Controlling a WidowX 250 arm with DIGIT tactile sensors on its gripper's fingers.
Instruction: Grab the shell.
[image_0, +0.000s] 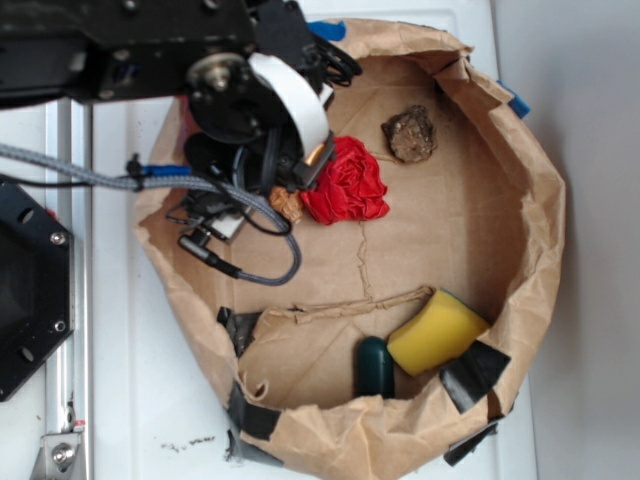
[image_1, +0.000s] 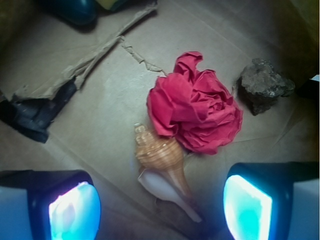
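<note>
Currently the pincer (image_1: 161, 205) hovers spread wide, its pads either side of the shell (image_1: 162, 167) and not touching it. The shell lies on the brown paper, against the red cloth (image_1: 195, 112). Closing and lifting remain.

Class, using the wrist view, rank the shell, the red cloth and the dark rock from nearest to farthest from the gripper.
1. Shell: between the open gripper's fingers.
2. Red cloth: just beyond the shell, touching it.
3. Rock: farthest, beyond the cloth, right side of the view.
</note>
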